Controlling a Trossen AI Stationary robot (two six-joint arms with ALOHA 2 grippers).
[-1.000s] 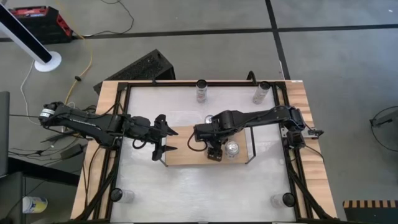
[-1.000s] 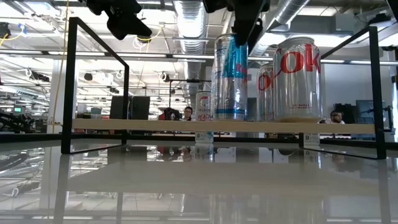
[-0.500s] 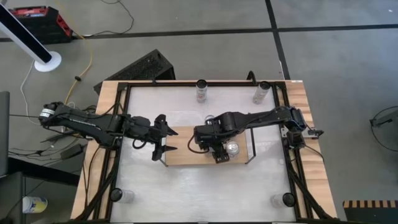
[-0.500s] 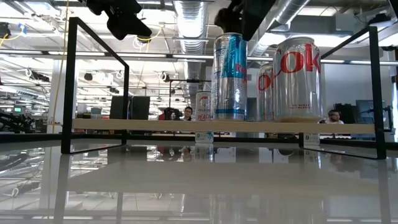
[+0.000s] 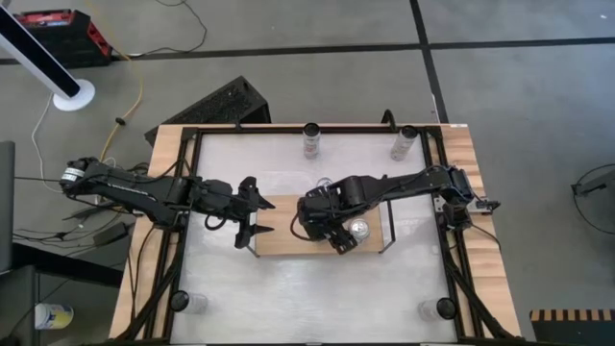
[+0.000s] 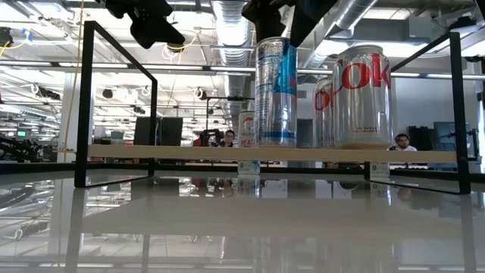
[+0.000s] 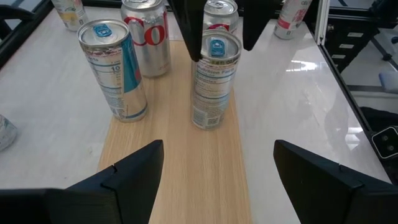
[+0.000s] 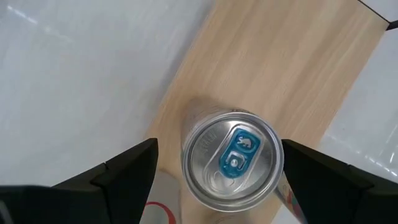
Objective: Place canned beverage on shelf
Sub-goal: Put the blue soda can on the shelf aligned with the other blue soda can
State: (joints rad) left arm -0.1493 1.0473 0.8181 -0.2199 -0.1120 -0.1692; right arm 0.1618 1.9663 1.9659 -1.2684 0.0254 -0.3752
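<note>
The right gripper (image 8: 214,168) hangs wide-jawed above a slim can (image 8: 233,158) standing on the shelf (image 5: 279,231). The left gripper (image 5: 252,212) waits open at the shelf's left end.

The shelf (image 5: 279,231) has a pale wood board and black wire ends, on a glossy white table (image 5: 288,288). Two slim cans (image 7: 212,81) are silver and light blue with blue tabs; the wider cans (image 6: 362,95) are silver with red letters.

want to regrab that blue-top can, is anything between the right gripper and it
Nothing visible is. The right gripper hangs open directly above the slim can, its fingers either side of the lid. The can stands upright on the shelf.
</note>
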